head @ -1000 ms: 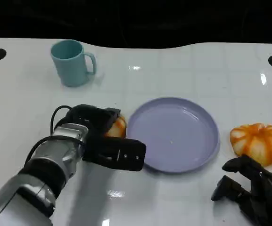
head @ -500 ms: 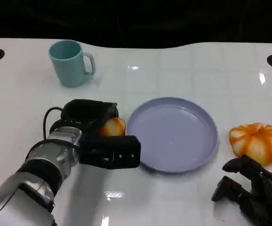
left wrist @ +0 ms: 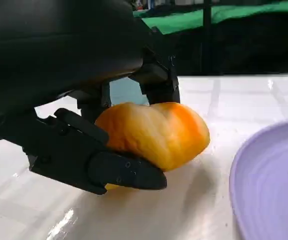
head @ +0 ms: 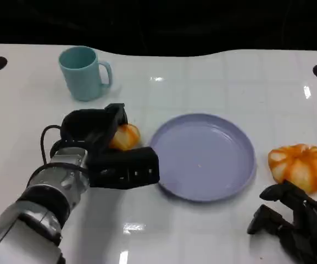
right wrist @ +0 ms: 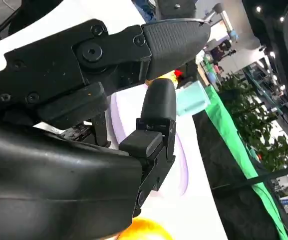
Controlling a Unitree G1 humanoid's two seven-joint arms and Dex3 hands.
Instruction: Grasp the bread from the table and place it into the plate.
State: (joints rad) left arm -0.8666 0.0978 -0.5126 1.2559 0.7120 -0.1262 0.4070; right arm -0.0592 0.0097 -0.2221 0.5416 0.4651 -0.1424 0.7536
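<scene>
The bread (head: 124, 136), a small golden-orange roll, lies just left of the lilac plate (head: 224, 176). My left hand (head: 100, 148) grips it from the near left. In the left wrist view black fingers (left wrist: 109, 167) close under and behind the bread (left wrist: 153, 132), which seems to hang just off the white table beside the plate's rim (left wrist: 263, 190). My right hand (head: 295, 225) rests at the near right corner, holding nothing, its fingers (right wrist: 156, 120) loosely bent and apart.
A teal cup (head: 84, 72) stands at the back left. An orange pumpkin-shaped piece (head: 300, 166) sits right of the plate, just beyond my right hand. The table's far edge meets a dark background. Bare white tabletop lies in front of the plate.
My left hand, with the bread in it, has closed and risen a little, still beside the plate's rim. The right hand has stayed put.
</scene>
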